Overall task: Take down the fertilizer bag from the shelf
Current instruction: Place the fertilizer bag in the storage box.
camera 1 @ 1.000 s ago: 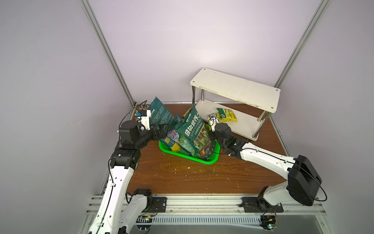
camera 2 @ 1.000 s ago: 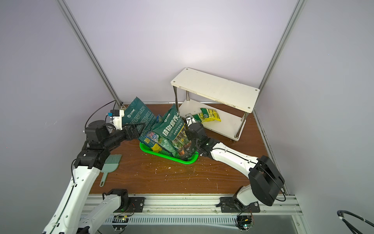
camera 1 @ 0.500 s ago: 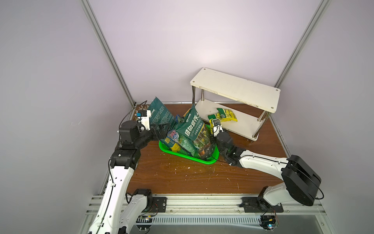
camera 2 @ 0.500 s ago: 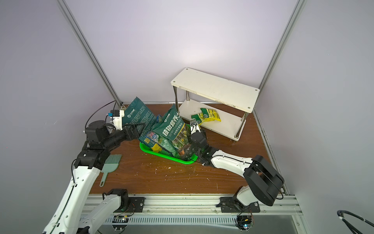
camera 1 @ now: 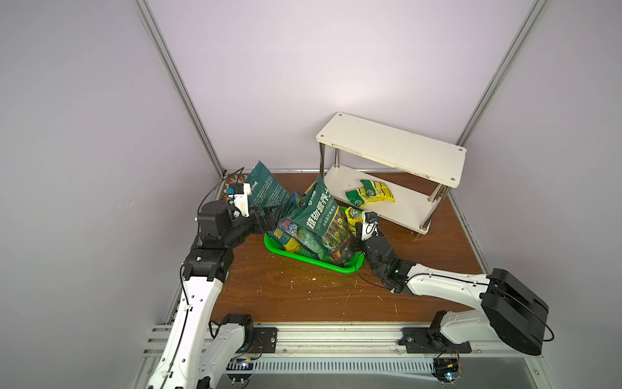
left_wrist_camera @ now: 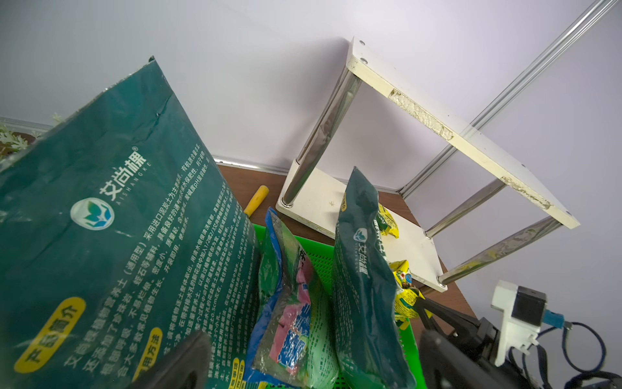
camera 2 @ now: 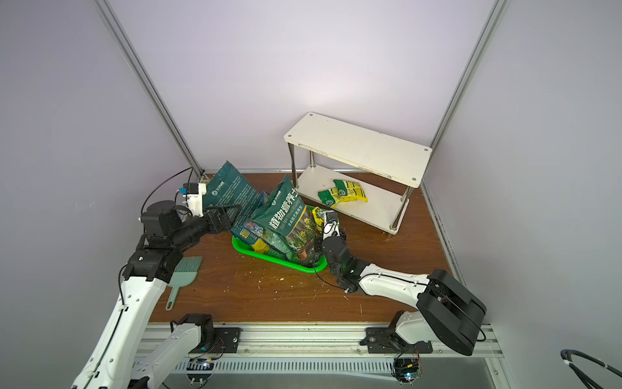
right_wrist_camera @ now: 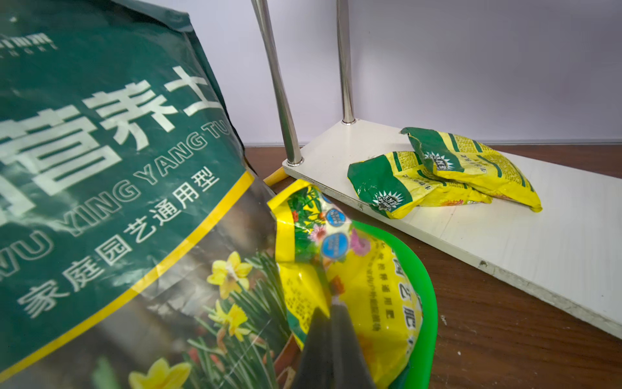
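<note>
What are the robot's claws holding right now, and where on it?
The right gripper is shut on the yellow fertilizer bag, apparently by its lower edge, in the green basket. The left gripper is open, holding nothing.

Cream-white shelf, yellow-and-green fertilizer bags, bright green basket

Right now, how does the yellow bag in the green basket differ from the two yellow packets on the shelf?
The yellow bag stands propped in the green basket; the two packets lie flat, overlapping, on the shelf. The bag shows flowers and blue circles; the packets show a green end with a white starburst. The shut right pincer meets the bag; nothing touches the packets. All three are small, yellow and crinkled.
</note>
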You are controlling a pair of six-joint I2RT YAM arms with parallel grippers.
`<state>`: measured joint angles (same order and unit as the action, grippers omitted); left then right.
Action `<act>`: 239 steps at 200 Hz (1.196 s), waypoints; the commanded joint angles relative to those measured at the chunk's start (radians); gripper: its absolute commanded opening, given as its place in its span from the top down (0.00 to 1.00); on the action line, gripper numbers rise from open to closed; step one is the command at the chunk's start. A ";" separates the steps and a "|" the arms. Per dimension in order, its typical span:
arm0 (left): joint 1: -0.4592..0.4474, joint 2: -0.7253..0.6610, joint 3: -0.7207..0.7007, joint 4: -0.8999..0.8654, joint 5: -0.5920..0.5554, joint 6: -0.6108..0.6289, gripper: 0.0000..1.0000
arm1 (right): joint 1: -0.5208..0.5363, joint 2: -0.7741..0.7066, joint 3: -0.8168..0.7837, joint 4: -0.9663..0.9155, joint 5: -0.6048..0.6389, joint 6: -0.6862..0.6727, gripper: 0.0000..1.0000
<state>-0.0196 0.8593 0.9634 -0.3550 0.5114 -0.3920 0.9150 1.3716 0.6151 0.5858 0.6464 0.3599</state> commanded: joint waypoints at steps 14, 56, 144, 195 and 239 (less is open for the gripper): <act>0.013 -0.010 -0.006 0.026 0.011 0.003 0.00 | 0.008 0.085 0.081 -0.058 -0.074 0.120 1.00; 0.014 -0.013 -0.006 0.025 0.013 0.002 0.00 | 0.026 0.172 0.158 -0.098 -0.105 0.261 1.00; 0.015 -0.014 -0.009 0.028 0.018 0.003 0.00 | 0.007 0.152 0.096 -0.150 -0.009 0.293 1.00; 0.015 -0.014 -0.012 0.028 0.018 0.001 0.00 | 0.007 0.031 0.118 -0.221 -0.016 0.235 0.46; 0.015 -0.018 -0.014 0.030 0.019 0.003 0.00 | 0.002 -0.121 0.182 -0.326 0.081 0.089 0.20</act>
<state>-0.0181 0.8577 0.9619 -0.3542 0.5144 -0.3916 0.9226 1.3369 0.7311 0.3260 0.6392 0.5640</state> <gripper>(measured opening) 0.995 0.780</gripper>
